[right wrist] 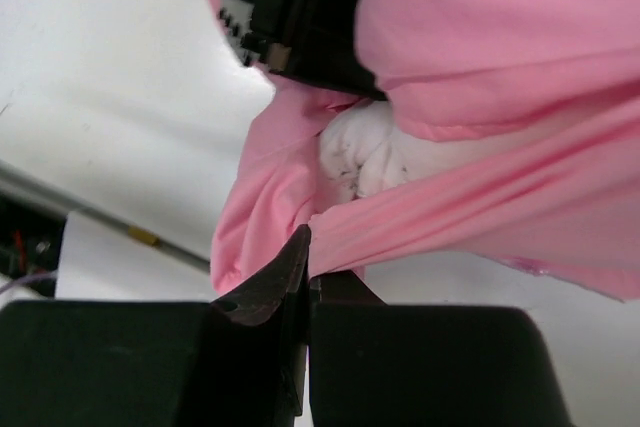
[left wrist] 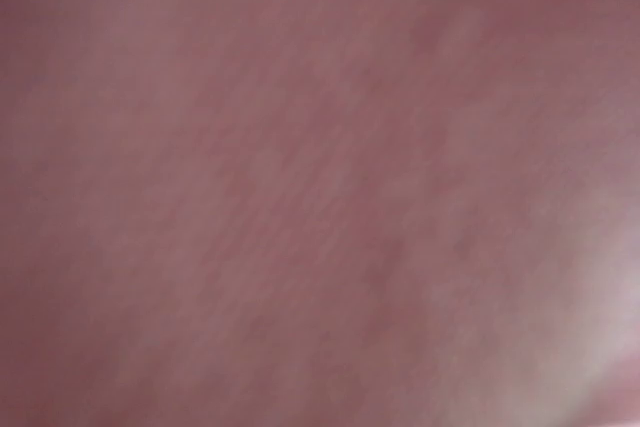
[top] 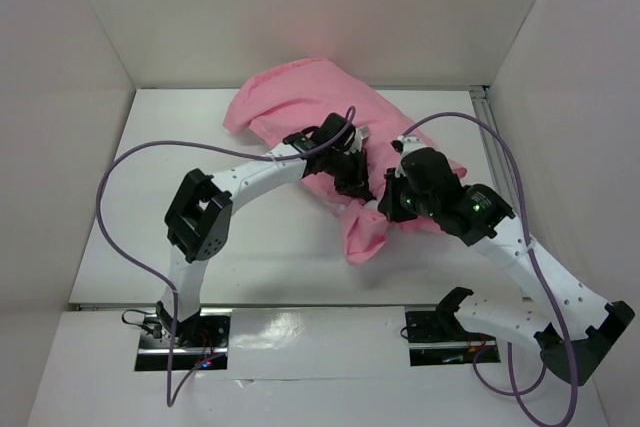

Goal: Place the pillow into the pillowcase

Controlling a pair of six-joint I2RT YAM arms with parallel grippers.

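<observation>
My right gripper (right wrist: 308, 265) pinches a taut fold at the mouth of the pillowcase (top: 300, 97) on the table (top: 270, 247), my left gripper (top: 354, 185) is closed against its cloth, and the pillow (right wrist: 365, 157) peeps out there, so I judge slippery cloth over soft, light stuffing best held by the hem.

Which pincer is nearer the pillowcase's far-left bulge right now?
Left. The left pincer presses into the middle of the pillowcase, near-right of that bulge; the right pincer pinches cloth farther right and nearer the bases.
</observation>
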